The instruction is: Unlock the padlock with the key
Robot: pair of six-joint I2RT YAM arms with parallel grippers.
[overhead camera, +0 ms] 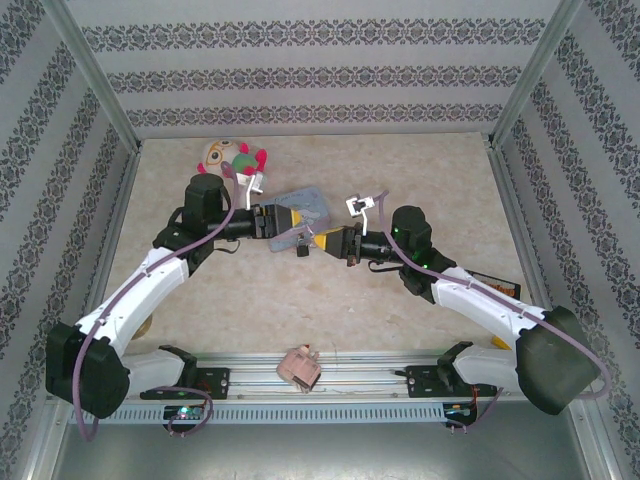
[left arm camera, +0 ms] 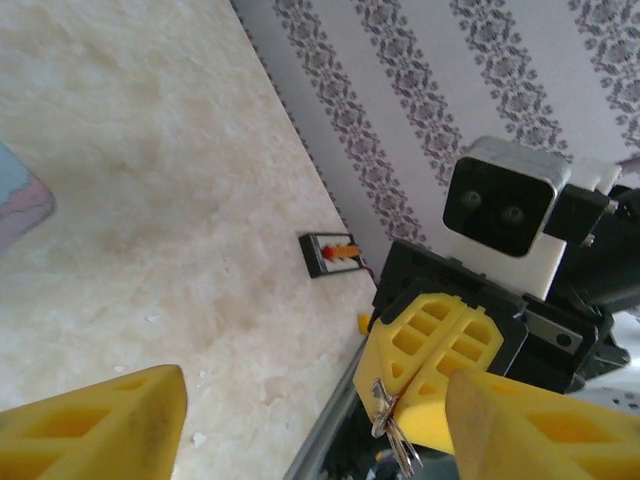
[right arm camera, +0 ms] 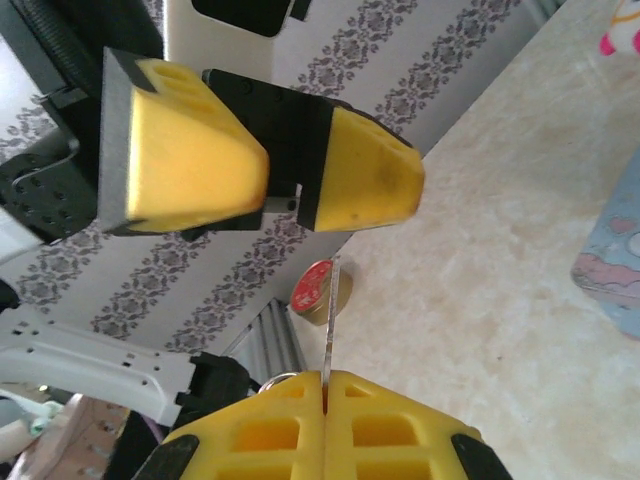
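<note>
Over a pale marbled table (overhead camera: 420,170), a tiny dark padlock (overhead camera: 301,247) sits at the tips of the left claw (left arm camera: 315,380), spread wide, its grip impossible to tell, facing a thin silvery key (right arm camera: 328,320) pinched in the right claw (right arm camera: 325,385), with a blue tin (overhead camera: 310,203) just behind

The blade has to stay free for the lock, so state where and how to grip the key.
Grip the key by its head, pads on the flat faces, coming from behind it. The blade is thin and straight; held so, as in the right gripper, it sticks out past that gripper's tips toward the open left gripper.
</note>
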